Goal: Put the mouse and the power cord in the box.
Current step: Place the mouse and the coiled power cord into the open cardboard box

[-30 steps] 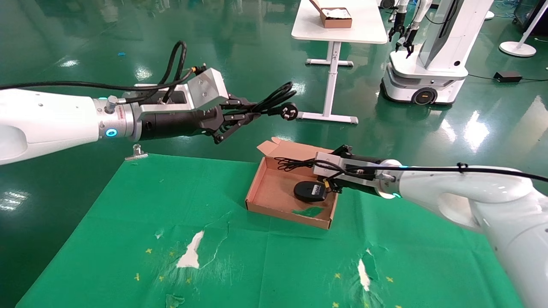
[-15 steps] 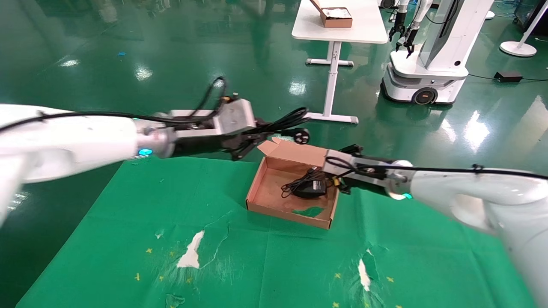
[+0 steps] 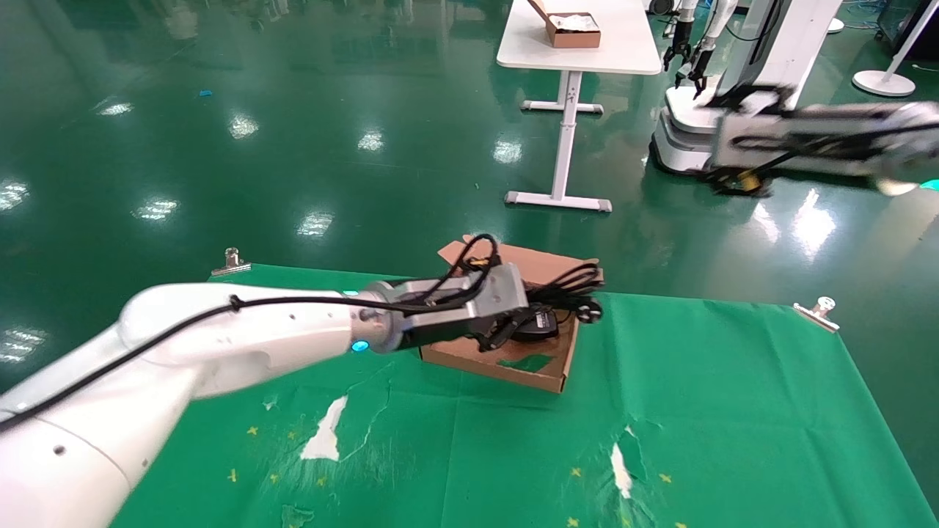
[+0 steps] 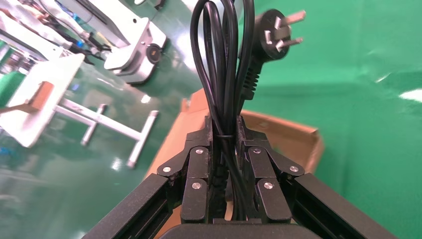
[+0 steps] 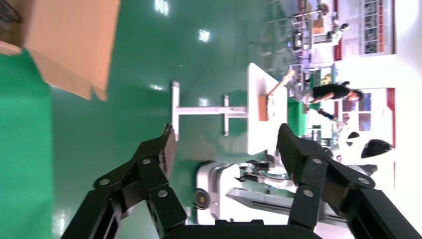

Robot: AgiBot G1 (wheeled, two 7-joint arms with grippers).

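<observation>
My left gripper [image 3: 517, 320] hangs over the brown box [image 3: 506, 361], shut on the looped black power cord [image 4: 224, 64]. The cord's loops and pronged plug [image 3: 589, 311] stick out past the box's right rim. In the left wrist view the fingertips [image 4: 245, 130] squeeze the cord bundle, with the plug [image 4: 276, 35] beyond them over the green cloth. The black mouse [image 3: 541, 323] lies inside the box, partly hidden behind the gripper. My right gripper [image 3: 726, 182] is raised high at the far right, open and empty [image 5: 226, 144].
The green cloth [image 3: 469, 455] has torn white patches [image 3: 326, 433] in front. Metal clamps [image 3: 233, 260] [image 3: 818, 308] hold its far corners. Beyond stand a white table [image 3: 579, 51] with a small brown box [image 3: 574, 31] and another robot [image 3: 741, 81].
My left arm came down and to the right, carrying the power cord over the box. My right gripper left the mouse in the box and rose far up to the right.
</observation>
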